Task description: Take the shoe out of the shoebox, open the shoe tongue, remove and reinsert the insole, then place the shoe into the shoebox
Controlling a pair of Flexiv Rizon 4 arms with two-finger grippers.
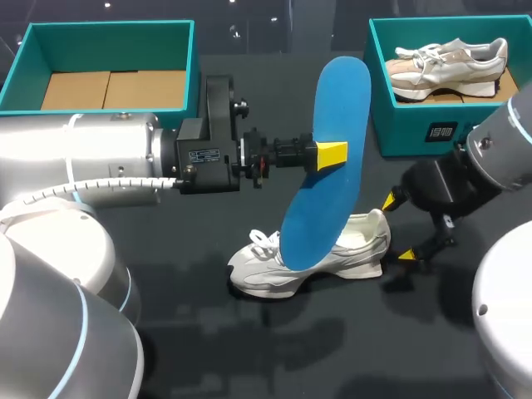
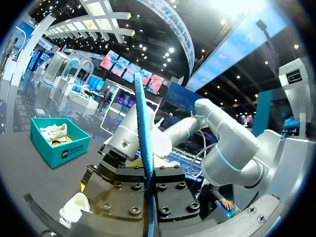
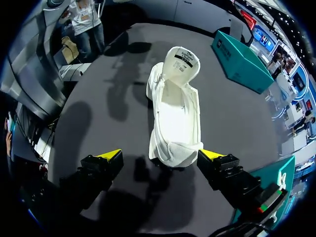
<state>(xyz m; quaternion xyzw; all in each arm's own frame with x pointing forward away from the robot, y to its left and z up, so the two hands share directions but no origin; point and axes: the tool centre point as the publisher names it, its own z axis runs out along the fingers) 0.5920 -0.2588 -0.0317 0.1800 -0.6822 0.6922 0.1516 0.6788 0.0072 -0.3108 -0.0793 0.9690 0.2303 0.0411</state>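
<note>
A white sneaker [image 1: 332, 253] lies on the dark table, toe toward my left arm. Its blue insole [image 1: 328, 166] hangs upright above it, with my left gripper [image 1: 331, 155] shut on its middle. In the left wrist view the insole [image 2: 142, 143] shows edge-on between the fingers of that gripper [image 2: 149, 190], with the sneaker [image 2: 74, 210] below. My right gripper [image 1: 399, 227] stands open just behind the sneaker's heel. From the right wrist, the sneaker [image 3: 175, 108] stretches away from the gripper [image 3: 162, 155], its heel between the spread yellow tips and its inside bare.
A teal shoebox [image 1: 50, 33] with a cardboard floor stands at the back left. Another teal box [image 1: 399, 125] at the back right holds a second sneaker [image 1: 449, 60]. The right wrist view shows both boxes, one [image 3: 242, 61] beyond the sneaker and one [image 3: 279, 180] beside the gripper.
</note>
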